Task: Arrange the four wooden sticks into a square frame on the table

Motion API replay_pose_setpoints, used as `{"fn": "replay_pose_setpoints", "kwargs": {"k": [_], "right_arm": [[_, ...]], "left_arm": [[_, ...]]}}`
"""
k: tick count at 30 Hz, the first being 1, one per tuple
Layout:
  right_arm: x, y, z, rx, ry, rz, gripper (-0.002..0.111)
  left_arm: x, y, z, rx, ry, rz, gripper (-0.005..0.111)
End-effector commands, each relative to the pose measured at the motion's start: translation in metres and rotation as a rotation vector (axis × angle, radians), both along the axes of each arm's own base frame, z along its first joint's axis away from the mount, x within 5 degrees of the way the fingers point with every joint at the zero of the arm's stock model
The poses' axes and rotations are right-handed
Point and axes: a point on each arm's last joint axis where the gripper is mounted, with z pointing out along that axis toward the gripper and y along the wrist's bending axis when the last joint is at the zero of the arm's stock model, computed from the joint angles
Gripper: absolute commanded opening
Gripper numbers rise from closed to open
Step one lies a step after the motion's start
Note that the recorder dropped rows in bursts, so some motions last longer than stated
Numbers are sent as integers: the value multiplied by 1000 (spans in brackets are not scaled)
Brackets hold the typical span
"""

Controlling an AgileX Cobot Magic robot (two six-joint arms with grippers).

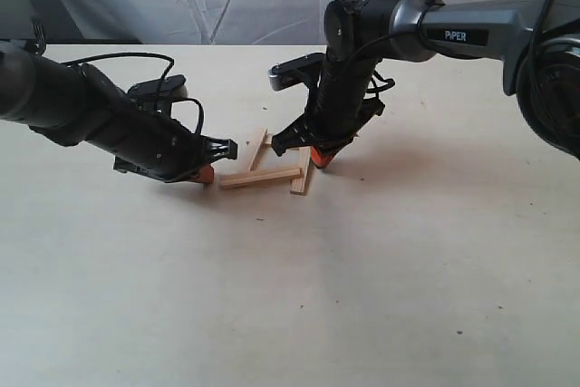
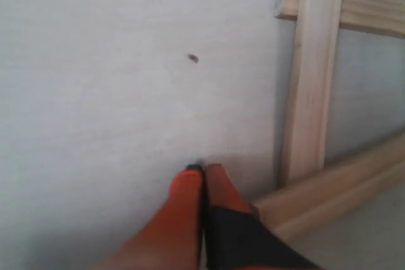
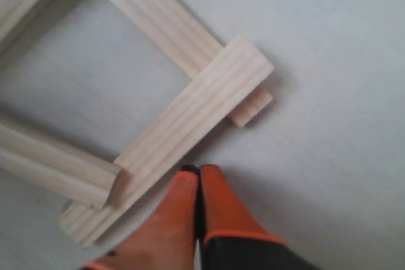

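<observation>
Both pairs of jaws are pressed together and empty; the left gripper (image 2: 201,174) and right gripper (image 3: 199,172) flank the square frame (image 1: 261,177) on the table (image 1: 381,287). We fear a sideways nudge from either tip could skew this frame and open a corner.

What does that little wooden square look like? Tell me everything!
The square frame is four flat, slim strips of pale bare wood with visible grain. Their ends overlap at the corners and poke out past them, leaving an open middle. It lies flat on the table. The shut left gripper and right gripper sit right beside it, one each side; whether they touch it is unclear.
</observation>
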Motion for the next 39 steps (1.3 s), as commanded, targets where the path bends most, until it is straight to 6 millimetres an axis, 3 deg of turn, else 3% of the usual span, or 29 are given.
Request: {"fn": "replay_pose_setpoints", "kwargs": {"k": [1, 16, 19, 25, 39], "right_arm": [[1, 1, -1, 22, -1, -16, 0], [4, 2, 2, 35, -26, -18, 0], [4, 2, 13, 54, -39, -22, 0], [4, 4, 28, 88, -76, -12, 0], [-15, 4, 36, 135, -26, 65, -1]], "left_arm": [[6, -3, -6, -8, 6, 8, 0], [15, -8, -6, -37, 8, 6, 0], [20, -3, 6, -45, -26, 17, 0], [39, 6, 35, -61, -126, 42, 0], [84, -18, 32, -239, -54, -76, 0]]}}
